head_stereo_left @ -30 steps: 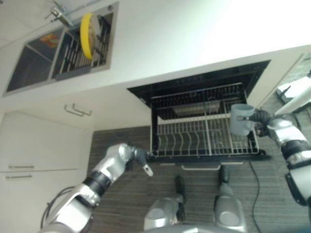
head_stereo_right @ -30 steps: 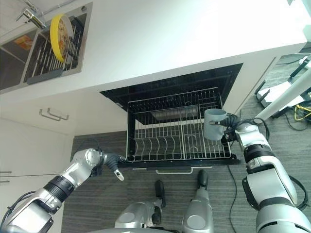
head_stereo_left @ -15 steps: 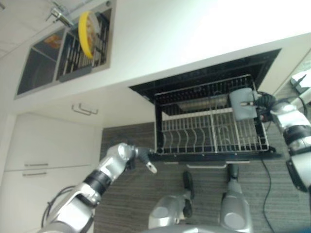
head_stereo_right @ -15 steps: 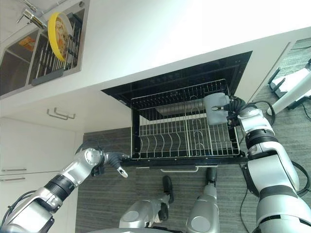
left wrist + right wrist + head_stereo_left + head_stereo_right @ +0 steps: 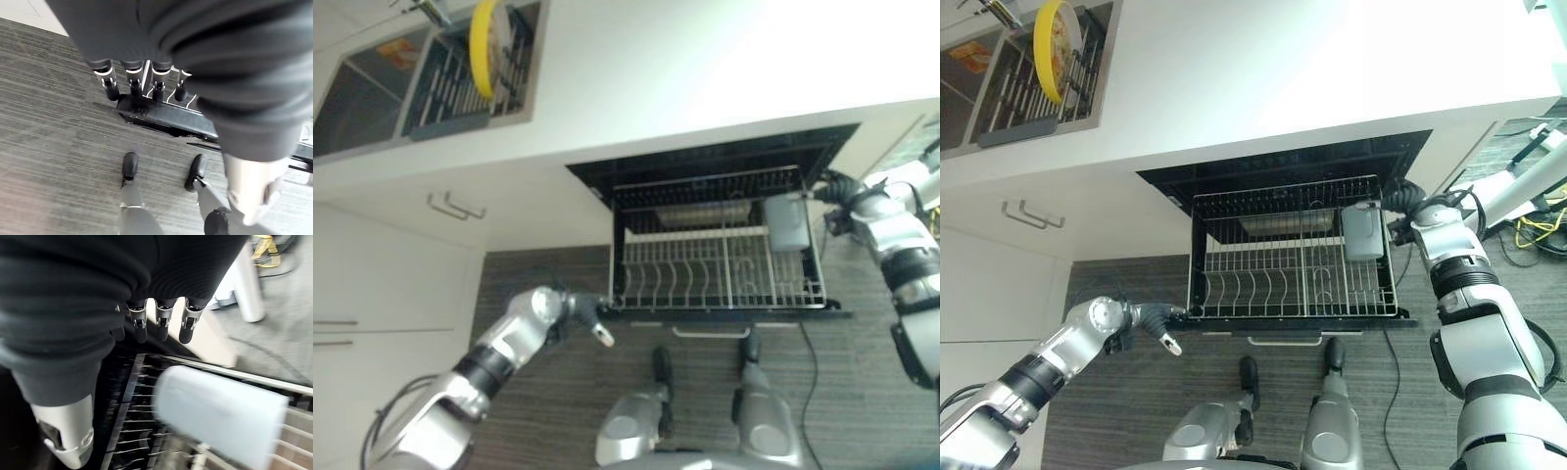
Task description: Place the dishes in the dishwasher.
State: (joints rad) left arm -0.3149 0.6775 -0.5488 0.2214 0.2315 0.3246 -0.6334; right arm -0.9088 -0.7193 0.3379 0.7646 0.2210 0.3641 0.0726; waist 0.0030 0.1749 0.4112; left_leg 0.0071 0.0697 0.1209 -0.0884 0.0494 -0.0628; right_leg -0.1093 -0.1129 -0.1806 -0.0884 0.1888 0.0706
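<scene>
The dishwasher (image 5: 715,171) stands open under the counter with its wire rack (image 5: 705,279) pulled out. A pale grey cup (image 5: 786,220) sits in the rack's right rear part, and in the right wrist view the cup (image 5: 220,416) lies free past my fingers (image 5: 161,323). My right hand (image 5: 1408,203) is open just right of the cup, apart from it. My left hand (image 5: 579,309) is open at the rack's front left corner, its fingers (image 5: 132,81) straight toward the dark front edge. A yellow plate (image 5: 1053,34) stands upright in the sink's drying rack.
The white counter (image 5: 656,69) runs above the dishwasher, with the sink (image 5: 357,98) and a faucet (image 5: 999,12) at its far left. White cabinet doors with a metal handle (image 5: 455,207) are left of the dishwasher. A white stand (image 5: 1518,186) and yellow cables lie on the floor at the right.
My right hand has let go of the grey cup, which now rests lower in the rack's right rear. The hand has drawn back to the right. The camera has shifted.
</scene>
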